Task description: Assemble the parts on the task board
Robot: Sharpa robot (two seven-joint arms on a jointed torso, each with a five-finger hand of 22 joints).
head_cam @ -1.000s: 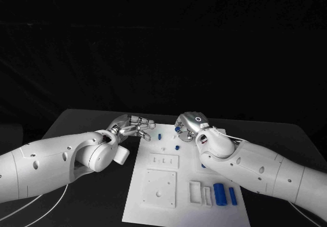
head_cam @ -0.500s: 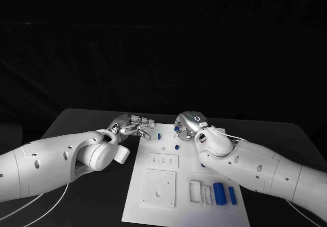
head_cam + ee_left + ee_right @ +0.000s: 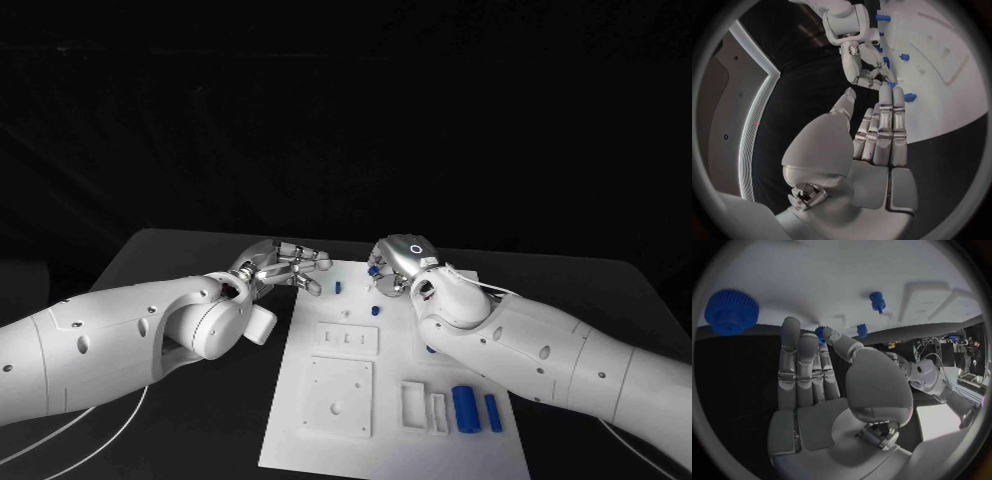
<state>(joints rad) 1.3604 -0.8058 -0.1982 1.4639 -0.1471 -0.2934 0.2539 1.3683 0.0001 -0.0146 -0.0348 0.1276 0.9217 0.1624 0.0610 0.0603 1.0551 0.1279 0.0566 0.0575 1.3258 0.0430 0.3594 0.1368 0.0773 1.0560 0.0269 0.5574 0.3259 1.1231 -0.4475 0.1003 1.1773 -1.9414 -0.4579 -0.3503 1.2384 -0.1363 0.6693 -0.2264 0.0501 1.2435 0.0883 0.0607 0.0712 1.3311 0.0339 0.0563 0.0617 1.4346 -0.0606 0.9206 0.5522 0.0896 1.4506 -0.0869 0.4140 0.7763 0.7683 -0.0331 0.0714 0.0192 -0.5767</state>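
Near edge of the task board (image 3: 387,440) had two blue cylinders (image 3: 463,408) lying side by side; further up, the left hand (image 3: 284,265) hung at the board's far-left edge, fingers pressed together, nothing in it; the right hand (image 3: 400,262) looked like it was pinching a small blue part (image 3: 821,333), which the right wrist view caught; that view also showed a blue gear (image 3: 731,311) on the board.

Blue parts (image 3: 464,408) stood out on the white board (image 3: 389,445), set on a black table (image 3: 173,260), as two white arms ended in silver hands, left (image 3: 284,265) and right (image 3: 400,262), against darkness.
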